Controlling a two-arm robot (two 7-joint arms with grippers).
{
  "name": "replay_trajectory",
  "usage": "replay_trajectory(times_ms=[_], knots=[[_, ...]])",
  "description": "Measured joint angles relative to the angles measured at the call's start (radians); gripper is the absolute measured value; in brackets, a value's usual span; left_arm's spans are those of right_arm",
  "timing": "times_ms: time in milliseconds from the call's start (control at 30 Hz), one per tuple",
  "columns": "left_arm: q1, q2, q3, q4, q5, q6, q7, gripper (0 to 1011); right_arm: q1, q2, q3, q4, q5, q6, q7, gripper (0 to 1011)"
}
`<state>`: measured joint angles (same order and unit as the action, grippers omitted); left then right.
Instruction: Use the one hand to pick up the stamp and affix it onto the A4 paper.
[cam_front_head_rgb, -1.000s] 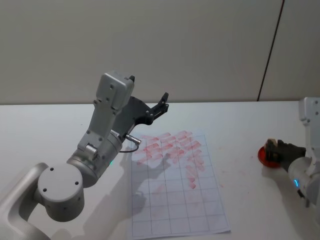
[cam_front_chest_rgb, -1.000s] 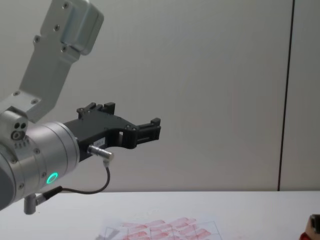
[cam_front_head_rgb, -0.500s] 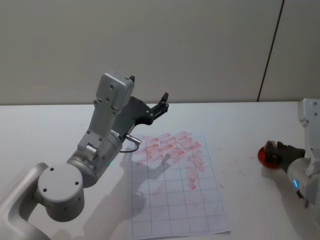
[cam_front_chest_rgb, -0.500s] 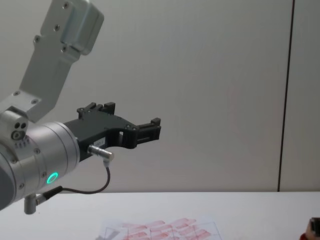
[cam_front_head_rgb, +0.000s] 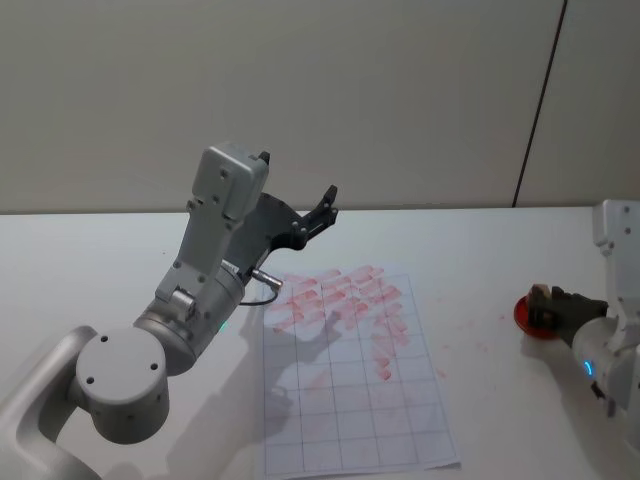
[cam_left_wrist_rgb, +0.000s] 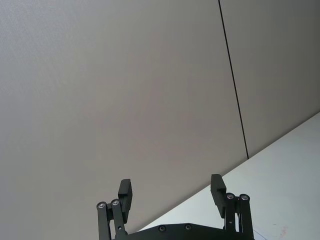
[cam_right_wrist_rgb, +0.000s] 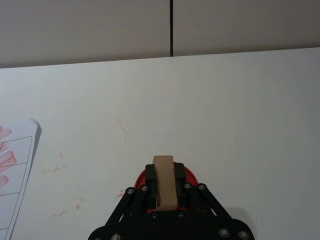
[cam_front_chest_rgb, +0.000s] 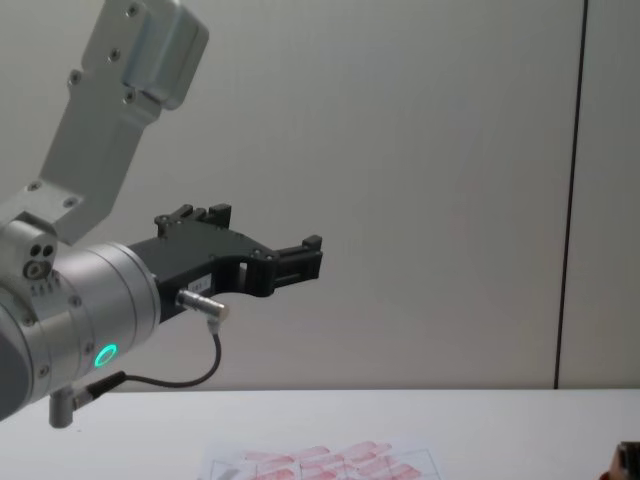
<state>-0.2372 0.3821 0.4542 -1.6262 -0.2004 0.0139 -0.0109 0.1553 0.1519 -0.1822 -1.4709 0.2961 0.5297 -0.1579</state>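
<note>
Near the tabletop's right edge we see the right gripper clamped on the stamp, over the red disc and well apart from the A4 paper. The left gripper hangs raised near the paper's far edge, jaws wide.

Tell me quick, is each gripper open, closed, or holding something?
Left gripper: open, holding nothing, raised beside the A4 paper.
Right gripper: shut on the stamp, over the red disc.
</note>
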Motion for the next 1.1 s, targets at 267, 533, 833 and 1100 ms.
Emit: replay_trajectory(times_ms=[267,533,833,1100], knots=[[0.000,0.000,0.000,0.000,0.000,0.000,0.000,1002,-0.009,0.000,-0.001,-0.021,-0.020,-0.013,0.009,205],[0.000,0.000,0.000,0.000,0.000,0.000,0.000,1001,-0.016,0.002,-0.005,-0.088,-0.045,-0.035,0.021,205],[0.000,0.000,0.000,0.000,0.000,0.000,0.000,1001,-0.023,0.003,-0.013,-0.189,-0.076,-0.059,0.058,205],[0.000,0.000,0.000,0.000,0.000,0.000,0.000,1001,-0.025,-0.008,-0.034,-0.240,-0.094,-0.042,0.115,205]])
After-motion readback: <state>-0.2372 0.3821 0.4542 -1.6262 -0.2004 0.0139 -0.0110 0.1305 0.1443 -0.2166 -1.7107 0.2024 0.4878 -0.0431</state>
